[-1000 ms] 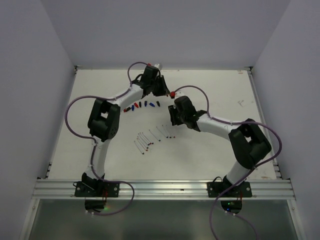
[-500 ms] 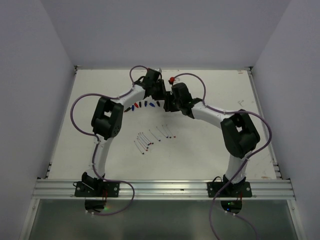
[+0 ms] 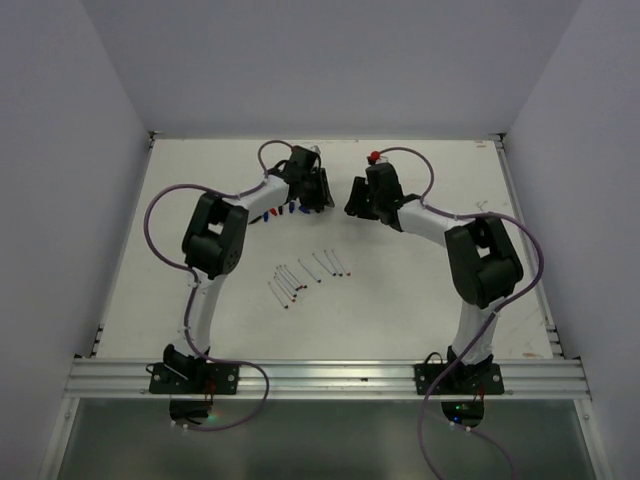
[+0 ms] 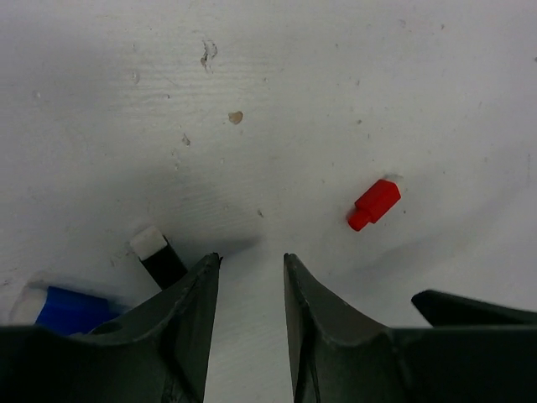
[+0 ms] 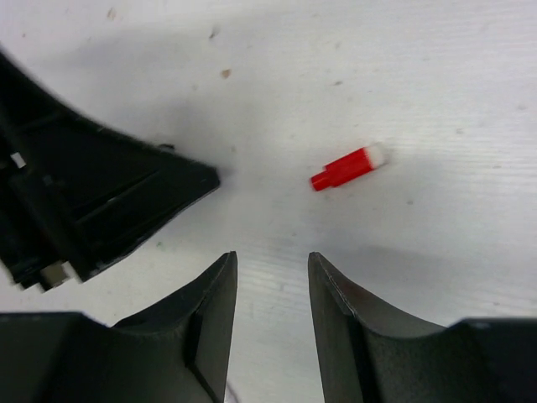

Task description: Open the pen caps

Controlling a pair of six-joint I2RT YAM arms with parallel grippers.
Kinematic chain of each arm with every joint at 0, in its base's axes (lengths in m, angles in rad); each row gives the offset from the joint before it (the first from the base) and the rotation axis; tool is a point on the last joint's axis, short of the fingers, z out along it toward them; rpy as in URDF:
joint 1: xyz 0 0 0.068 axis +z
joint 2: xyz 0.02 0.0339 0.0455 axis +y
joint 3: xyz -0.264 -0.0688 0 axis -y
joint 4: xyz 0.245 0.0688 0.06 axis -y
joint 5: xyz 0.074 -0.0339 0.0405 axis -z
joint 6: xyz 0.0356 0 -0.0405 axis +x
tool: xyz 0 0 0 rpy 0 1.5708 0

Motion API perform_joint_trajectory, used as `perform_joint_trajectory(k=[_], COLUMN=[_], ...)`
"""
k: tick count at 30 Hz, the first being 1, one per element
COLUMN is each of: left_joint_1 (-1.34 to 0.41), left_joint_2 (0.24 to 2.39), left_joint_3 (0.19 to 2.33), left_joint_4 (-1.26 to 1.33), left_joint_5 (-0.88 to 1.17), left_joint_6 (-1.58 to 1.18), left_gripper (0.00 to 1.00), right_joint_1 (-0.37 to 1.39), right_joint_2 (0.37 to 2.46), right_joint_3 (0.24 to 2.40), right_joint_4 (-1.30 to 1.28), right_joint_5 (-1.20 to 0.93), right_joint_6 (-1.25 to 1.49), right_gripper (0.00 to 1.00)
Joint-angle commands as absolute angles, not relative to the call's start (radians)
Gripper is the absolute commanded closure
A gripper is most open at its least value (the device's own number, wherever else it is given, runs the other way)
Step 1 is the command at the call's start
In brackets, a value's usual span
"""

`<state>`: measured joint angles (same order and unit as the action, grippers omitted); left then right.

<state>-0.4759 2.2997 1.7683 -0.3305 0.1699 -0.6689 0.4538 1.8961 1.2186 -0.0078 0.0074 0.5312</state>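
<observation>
the red pen cap (image 5: 347,168) now lies loose right of centre; we have drawn apart, left gripper (image 4: 250,267) and right gripper (image 5: 271,264) both agape, empty: another cap seems off.

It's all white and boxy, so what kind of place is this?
Probably a robot lab test booth: left arm and right arm bolted to a metal rail, plain walls around a white table, pens and pen caps set out in rows.

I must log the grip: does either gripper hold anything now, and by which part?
Nothing is held. The left gripper and the right gripper are both open and empty; a red cap lies loose ahead of them.
</observation>
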Motion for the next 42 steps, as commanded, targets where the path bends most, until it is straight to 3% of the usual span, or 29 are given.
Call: perform_joint_trajectory(k=[1, 7, 17, 29, 42], left_joint_1=[-0.466, -0.46, -0.443, -0.425, -0.411], left_joint_2=[2.178, 2.037, 1.813, 1.753, 1.729], left_joint_3=[1.764, 1.698, 1.571, 1.479, 1.416], left_joint_4=[-0.272, -0.227, -0.183, -0.156, -0.118], left_joint_5=[0.176, 0.17, 0.184, 0.215, 0.258], left_joint_6=[-0.654, -0.657, -0.638, -0.629, -0.634], left_gripper=[0.6, 0.6, 0.59, 0.58, 0.56], right_joint_1=[0.391, 0.359, 0.348, 0.351, 0.417], right_joint_2=[1.893, 1.994, 2.083, 2.223, 2.208], right_joint_3=[1.247, 1.382, 1.42, 1.592, 1.579], right_joint_4=[-0.014, -0.168, -0.129, -0.169, -0.098], right_joint_5=[0.02, -0.018, -0.046, -0.167, -0.224], right_joint_6=[0.525, 0.48, 0.514, 0.433, 0.483], right_gripper=[0.57, 0.58, 0.59, 0.59, 0.6])
